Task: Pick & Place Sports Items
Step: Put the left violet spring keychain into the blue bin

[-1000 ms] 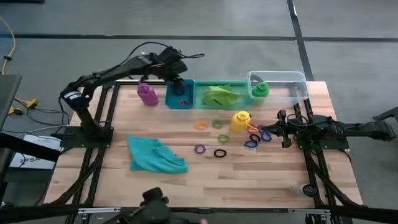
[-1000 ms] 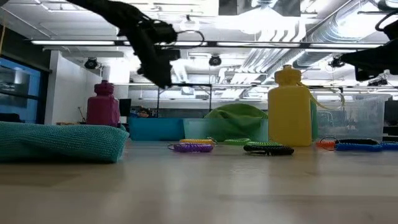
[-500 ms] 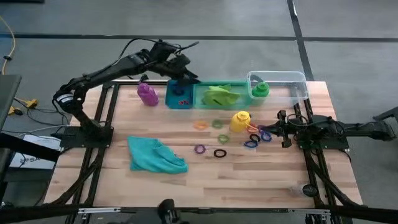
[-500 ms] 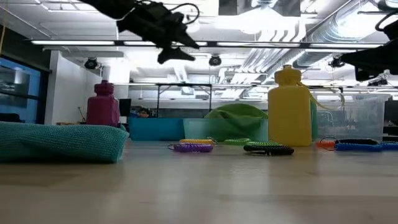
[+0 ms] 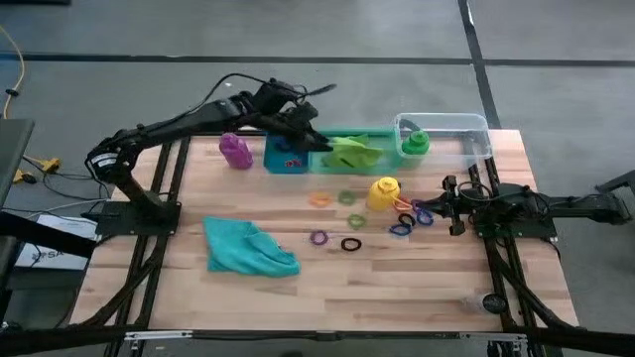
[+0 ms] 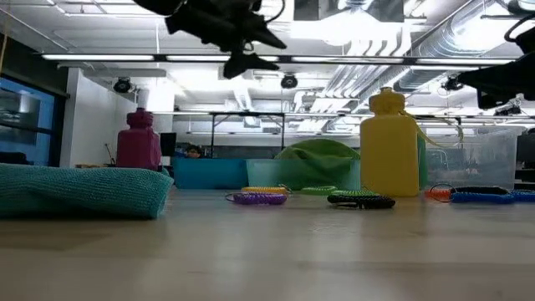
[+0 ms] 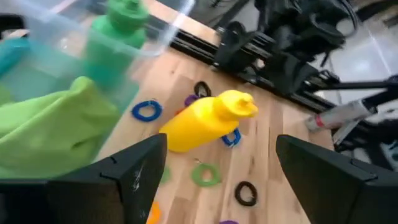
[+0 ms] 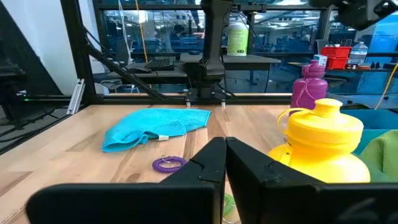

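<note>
We find the left gripper (image 5: 310, 139) in the upper middle of the high view, hanging above the seam between the blue bin (image 5: 286, 154) and the green bin (image 5: 349, 151), its fingers spread wide with nothing between them. In the left wrist view those fingers frame the yellow bottle (image 5: 383, 192), which stands on the bare table (image 5: 149, 297) just right of centre in the high view, lower right of the gripper and well apart from it; its long axis is upright. The rings (image 5: 348, 244) lie scattered around it, the teal cloth (image 5: 248, 248) sits lower left, and the purple bottle (image 5: 234, 150) stands upper left beside the blue bin. The right gripper (image 5: 451, 206) waits at the right edge, fingers pressed together and empty; we judge it nearer the yellow bottle. Against half a second ago, the left gripper has swung rightward from over the blue bin toward the green one; the items have not moved.
</note>
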`<action>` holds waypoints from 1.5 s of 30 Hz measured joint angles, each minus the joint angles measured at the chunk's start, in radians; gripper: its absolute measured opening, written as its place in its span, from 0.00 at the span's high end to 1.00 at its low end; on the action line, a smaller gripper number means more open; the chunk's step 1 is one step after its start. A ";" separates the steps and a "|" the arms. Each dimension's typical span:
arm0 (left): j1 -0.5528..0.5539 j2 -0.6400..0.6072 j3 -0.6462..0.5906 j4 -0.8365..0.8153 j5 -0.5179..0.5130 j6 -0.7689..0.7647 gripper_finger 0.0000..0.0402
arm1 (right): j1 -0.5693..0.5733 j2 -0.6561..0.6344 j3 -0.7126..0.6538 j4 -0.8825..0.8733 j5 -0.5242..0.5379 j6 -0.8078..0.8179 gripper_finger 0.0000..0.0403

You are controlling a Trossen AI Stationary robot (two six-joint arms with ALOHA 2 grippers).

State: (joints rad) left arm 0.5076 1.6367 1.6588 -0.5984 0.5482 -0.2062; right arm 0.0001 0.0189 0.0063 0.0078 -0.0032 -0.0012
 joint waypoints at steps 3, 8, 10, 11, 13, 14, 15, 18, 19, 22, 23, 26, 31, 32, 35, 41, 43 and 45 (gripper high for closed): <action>-0.044 0.000 0.000 0.030 -0.003 0.052 0.39 | 0.000 0.000 0.000 0.000 0.000 0.000 1.00; -0.112 -0.002 0.000 0.147 0.026 0.085 0.39 | 0.000 0.000 0.000 0.000 0.000 0.000 1.00; -0.142 -0.003 0.000 0.214 0.030 0.111 0.39 | 0.000 0.000 0.000 0.000 0.000 0.000 1.00; -0.158 -0.003 0.000 0.250 0.031 0.126 0.39 | 0.000 0.000 0.000 0.000 0.000 0.000 1.00; -0.190 -0.003 0.000 0.328 0.030 0.144 0.39 | 0.000 0.000 0.000 0.000 0.000 0.000 1.00; -0.207 -0.003 0.000 0.371 0.030 0.146 0.39 | 0.000 0.000 0.000 0.000 0.000 0.000 1.00; -0.224 -0.003 0.000 0.413 0.031 0.141 0.39 | 0.000 0.000 0.000 0.000 0.000 0.000 1.00; -0.275 -0.003 0.000 0.533 0.031 0.099 0.39 | 0.000 0.000 0.000 0.000 0.000 0.000 1.00; -0.291 -0.003 0.000 0.566 0.031 0.080 0.39 | 0.000 0.000 0.000 0.000 0.000 0.000 1.00; -0.336 -0.003 0.000 0.644 0.030 0.011 0.39 | 0.000 0.000 0.000 0.000 0.000 0.000 1.00; -0.349 -0.003 0.000 0.657 0.027 -0.014 0.39 | 0.000 0.000 0.000 0.000 0.000 0.000 1.00; -0.391 -0.003 0.000 0.671 0.010 -0.059 0.39 | 0.000 0.000 0.000 0.000 0.000 0.000 1.00; -0.467 -0.003 0.000 0.661 -0.105 -0.071 0.39 | 0.000 0.000 0.000 0.000 0.000 0.000 1.00; -0.481 -0.003 0.000 0.652 -0.137 -0.070 0.39 | 0.000 0.000 0.000 0.000 0.000 0.000 1.00; -0.519 -0.003 0.000 0.584 -0.228 -0.047 0.39 | 0.000 0.000 0.000 0.000 0.000 0.000 1.00; -0.578 -0.003 0.000 0.371 -0.404 -0.027 0.39 | 0.000 0.000 0.000 0.000 0.000 0.000 1.00; -0.591 -0.003 0.000 0.299 -0.448 -0.027 0.39 | 0.000 0.000 0.000 0.000 0.000 0.000 1.00; -0.602 -0.003 0.001 0.231 -0.485 -0.027 0.39 | 0.000 0.000 0.000 0.000 0.000 0.000 1.00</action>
State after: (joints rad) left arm -0.0948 1.6341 1.6596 -0.3674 0.0628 -0.2337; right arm -0.0002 0.0185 0.0063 0.0078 -0.0032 -0.0010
